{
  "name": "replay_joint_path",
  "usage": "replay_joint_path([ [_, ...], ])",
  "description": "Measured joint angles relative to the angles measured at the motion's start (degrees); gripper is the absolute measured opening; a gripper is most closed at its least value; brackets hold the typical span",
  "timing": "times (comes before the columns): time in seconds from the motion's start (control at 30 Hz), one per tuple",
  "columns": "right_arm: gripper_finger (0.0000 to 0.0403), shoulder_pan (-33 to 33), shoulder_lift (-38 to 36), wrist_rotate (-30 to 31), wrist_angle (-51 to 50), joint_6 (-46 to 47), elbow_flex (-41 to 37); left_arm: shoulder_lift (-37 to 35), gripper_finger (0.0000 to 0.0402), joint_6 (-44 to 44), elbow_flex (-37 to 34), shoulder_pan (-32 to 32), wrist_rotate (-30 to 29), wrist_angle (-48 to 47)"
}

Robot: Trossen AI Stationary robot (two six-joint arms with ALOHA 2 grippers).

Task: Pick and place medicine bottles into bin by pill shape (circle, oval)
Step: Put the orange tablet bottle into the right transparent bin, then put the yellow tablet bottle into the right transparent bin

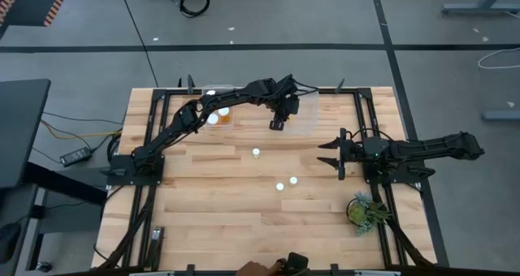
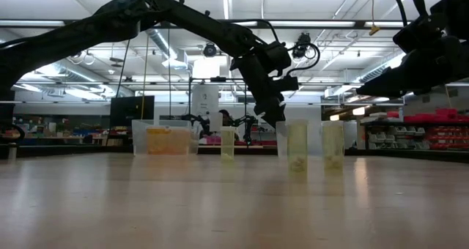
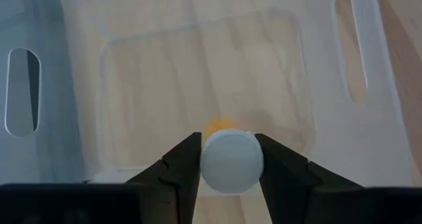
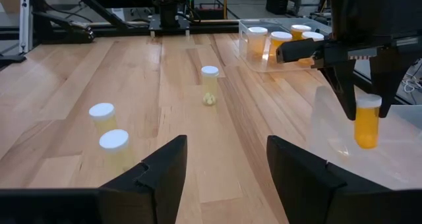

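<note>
Your left gripper point(image 4: 361, 102) is hanging over the clear plastic bin point(image 1: 302, 118) at the far side of the worktop point(image 1: 227, 203). Its jaws are pinching a small orange bottle point(image 4: 366, 122) with a round white cap point(image 3: 231, 159). The bottle is standing straight up and down, cap on top, and it is hanging in the air above the bin floor. The bin floor under it is smooth, see-through and bare, with rounded corners, so there is open room all around the bottle.

A second clear bin point(image 4: 260, 59) is sitting well to the left of that one. It is holding several orange bottles point(image 4: 281, 45) with white caps, all standing upright.

Three more bottles are standing upright on the pale wooden worktop, well apart from the bins. One point(image 1: 256, 153) is standing alone near the middle. Two point(image 1: 286, 183) are standing close together, nearer the front edge.

Your right gripper point(image 1: 331, 153) is waiting low over the right side of the worktop. Its jaws are standing partly open and holding nothing. A small green plant point(image 1: 363, 210) is sitting near the front right corner.
</note>
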Motion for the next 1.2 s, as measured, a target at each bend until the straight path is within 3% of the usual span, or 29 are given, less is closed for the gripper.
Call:
replay_joint_path([
  [0.47,0.0216,0.0,0.0,0.0,0.0,0.0,0.0,0.0,0.0168,0.3,0.0,0.0,0.0,0.0],
  [0.87,0.0216,0.0,0.0,0.0,0.0,0.0,0.0,-0.4,0.0235,0.4,0.0,-0.1,0.0,0.0],
  [1.2,0.0216,0.0,0.0,0.0,0.0,0.0,0.0,-1.0,0.0226,1.0,0.0,-0.1,-1.1,-0.2],
])
